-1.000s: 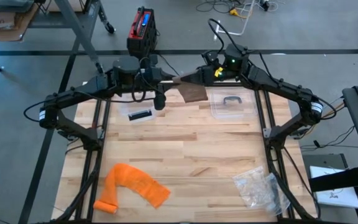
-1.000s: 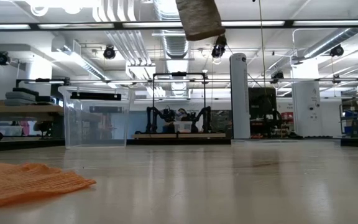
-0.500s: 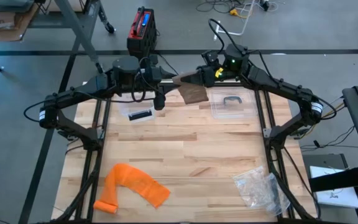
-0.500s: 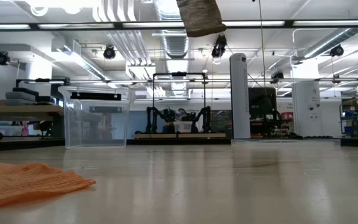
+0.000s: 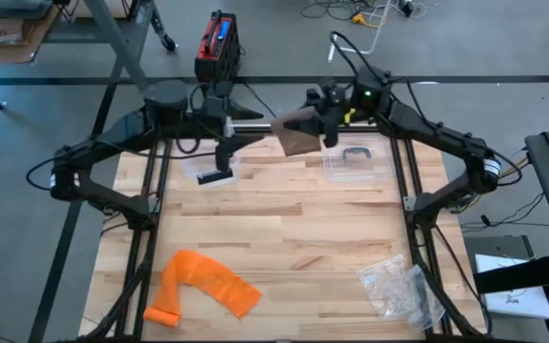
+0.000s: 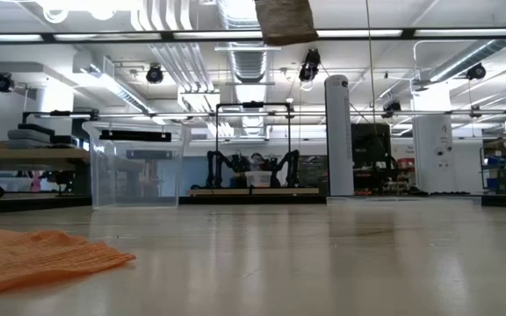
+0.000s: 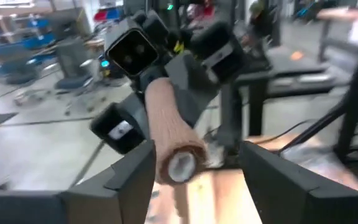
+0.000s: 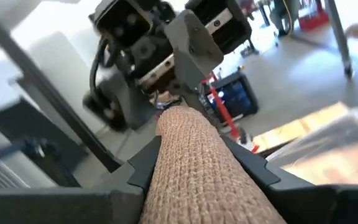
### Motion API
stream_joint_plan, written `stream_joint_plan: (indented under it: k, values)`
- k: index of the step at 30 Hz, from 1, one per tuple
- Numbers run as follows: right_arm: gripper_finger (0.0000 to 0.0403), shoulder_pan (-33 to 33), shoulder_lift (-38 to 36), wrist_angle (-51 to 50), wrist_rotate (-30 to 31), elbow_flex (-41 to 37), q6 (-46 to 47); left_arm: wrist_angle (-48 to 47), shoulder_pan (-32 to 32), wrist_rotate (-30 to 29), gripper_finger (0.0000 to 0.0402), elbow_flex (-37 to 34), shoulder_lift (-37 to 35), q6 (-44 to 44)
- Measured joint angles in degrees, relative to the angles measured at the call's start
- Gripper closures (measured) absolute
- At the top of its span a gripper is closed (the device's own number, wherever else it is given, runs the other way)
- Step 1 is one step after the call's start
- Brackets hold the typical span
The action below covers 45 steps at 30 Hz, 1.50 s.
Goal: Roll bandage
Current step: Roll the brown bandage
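Observation:
The bandage is a tan roll held level, high above the far edge of the table. A loose brown tail hangs from it and shows at the top of the low view. My right gripper is shut on the roll. My left gripper faces it from the left and is open. The roll's free end stands between or just before the left fingers, with a gap on each side. My right gripper pinches the roll's sides between its two fingers. The fingers come level from the table's right and lie along the roll. The roll's free end sticks out past them, level and clear of the table, and the tail hangs slack below.
An orange mesh cloth lies at the near left and a clear plastic bag at the near right. A clear lidded box with a handle and a small black piece lie at the far side. A red device stands beyond the table.
My left gripper has come off the roll's end and drawn back toward the table's left, rising a little. My right gripper has rolled about its own line with the roll. The hanging tail now ends higher in the low view.

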Motion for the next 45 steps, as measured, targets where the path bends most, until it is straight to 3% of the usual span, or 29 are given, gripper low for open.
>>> stream_joint_plan:
  k: [5,10,19,26,32,45]
  values:
    - [0.0279,0.93,-3.57,-4.55,-0.69,0.01,-13.24,3.61,-0.07,2.60,0.0152,-2.20,-0.90,-7.15]
    - [0.0279,2.79,-6.54,-11.80,-0.47,-0.22,-24.58,13.63,-0.31,5.36,0.0136,-8.02,-0.86,-14.56]
    - [0.0281,5.79,-9.18,-15.35,-0.45,-1.80,-36.64,32.65,-2.25,5.42,0.0128,-17.84,0.11,-21.50]
    - [0.0282,5.74,-9.02,-15.67,1.73,-2.75,-39.64,40.65,-5.71,4.76,0.0134,-19.87,3.42,-18.12]
    - [0.0282,5.73,-9.11,-16.08,3.11,-2.86,-38.78,42.11,-6.99,-0.46,0.0128,-20.05,4.48,-11.94]
    - [0.0286,5.73,-9.09,-16.56,5.89,-2.86,-37.37,41.98,-7.15,-1.59,0.0145,-16.29,10.30,-7.80]
